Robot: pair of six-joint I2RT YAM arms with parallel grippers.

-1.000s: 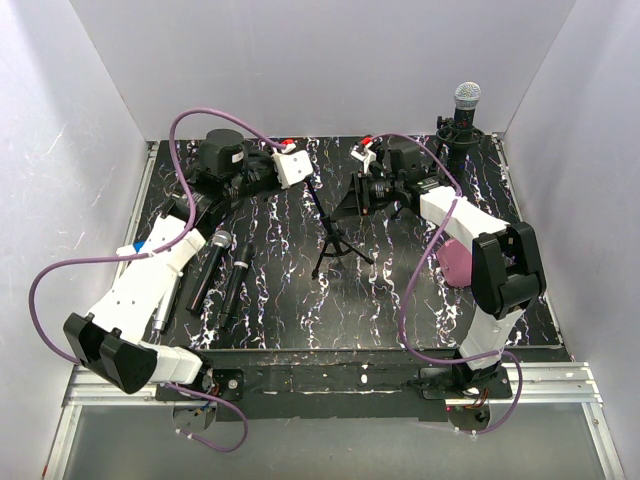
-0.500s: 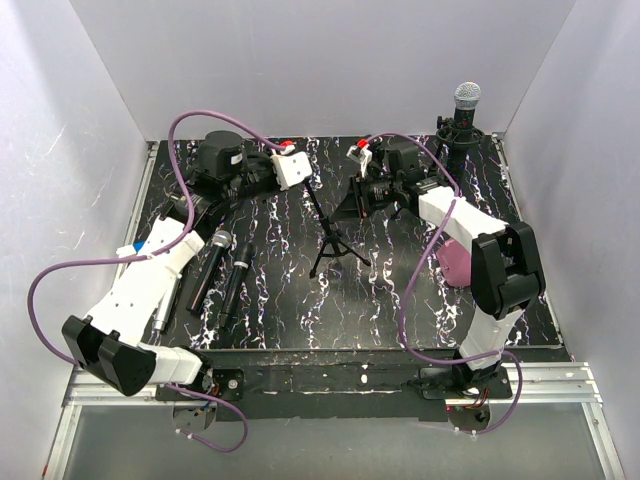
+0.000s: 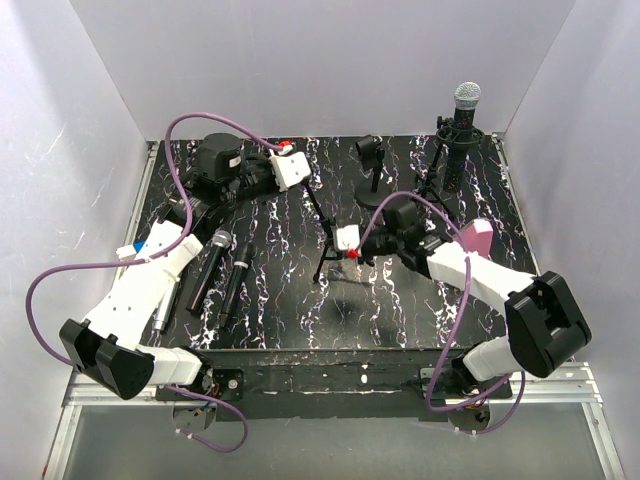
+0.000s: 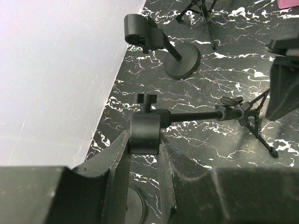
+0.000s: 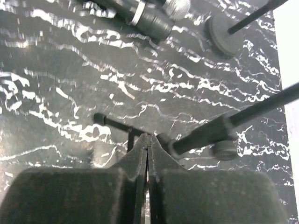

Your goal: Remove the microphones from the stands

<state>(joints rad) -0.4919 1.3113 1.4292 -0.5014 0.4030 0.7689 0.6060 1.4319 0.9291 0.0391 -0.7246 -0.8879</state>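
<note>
Microphone (image 3: 467, 96) stands upright in its stand (image 3: 453, 160) at the worktop's (image 3: 280, 320) back right corner, well apart from both claws. I'd open the right claw (image 5: 148, 140), which is pressed shut and empty. Then I'd grip the handle below the grille and pull along the holder's axis. Left claw (image 4: 144, 143) is clamped on the tripod's clip (image 4: 145, 126).

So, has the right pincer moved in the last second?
Yes. The right pincer came toward the near edge, from beside the round-base stand to the legs of the tripod stand.
</note>
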